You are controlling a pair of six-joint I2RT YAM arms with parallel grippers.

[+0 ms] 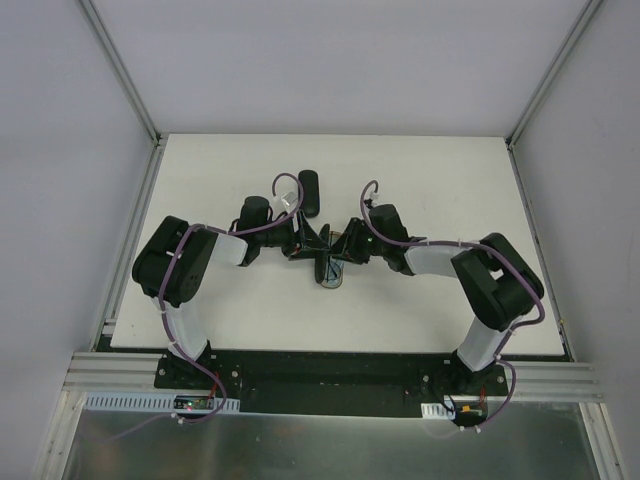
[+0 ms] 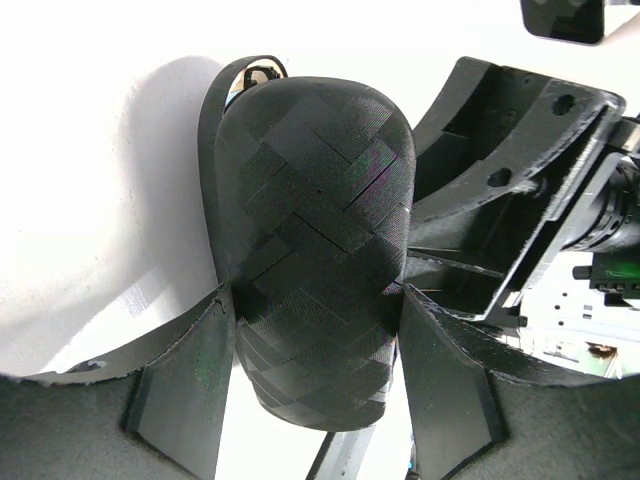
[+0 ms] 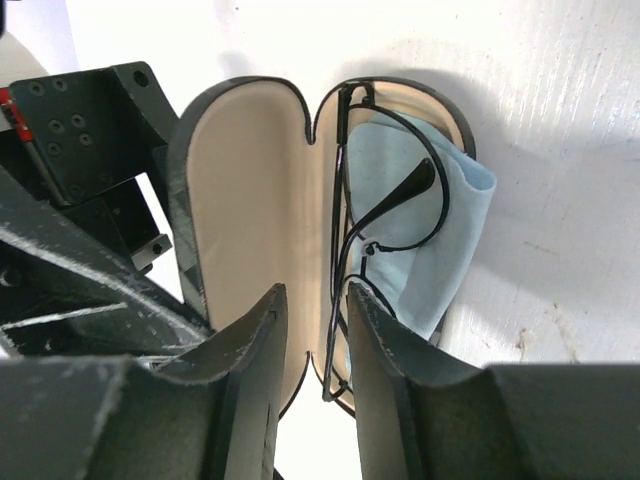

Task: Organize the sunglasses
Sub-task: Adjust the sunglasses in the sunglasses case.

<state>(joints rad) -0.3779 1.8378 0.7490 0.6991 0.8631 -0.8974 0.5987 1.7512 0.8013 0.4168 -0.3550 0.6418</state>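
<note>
The sunglasses (image 3: pixel 410 185), a thin dark wire-framed pair, lie folded on a light-blue cloth (image 3: pixel 445 250) in the right half of an open black case with a beige lining (image 3: pixel 240 200). My right gripper (image 3: pixel 315 290) hovers over the case's hinge. Its fingers stand slightly apart, and the wire frame runs loose between them, close to the right finger. My left gripper (image 2: pixel 313 293) is shut on the woven black outside of the case's raised lid (image 2: pixel 310 180). In the top view both grippers meet over the open case (image 1: pixel 330 272) at the table's middle.
A second black case (image 1: pixel 309 192), closed, lies just behind the two grippers. The right arm's gripper body (image 2: pixel 520 170) sits close against the lid in the left wrist view. White walls and metal rails border the white table (image 1: pixel 200 180).
</note>
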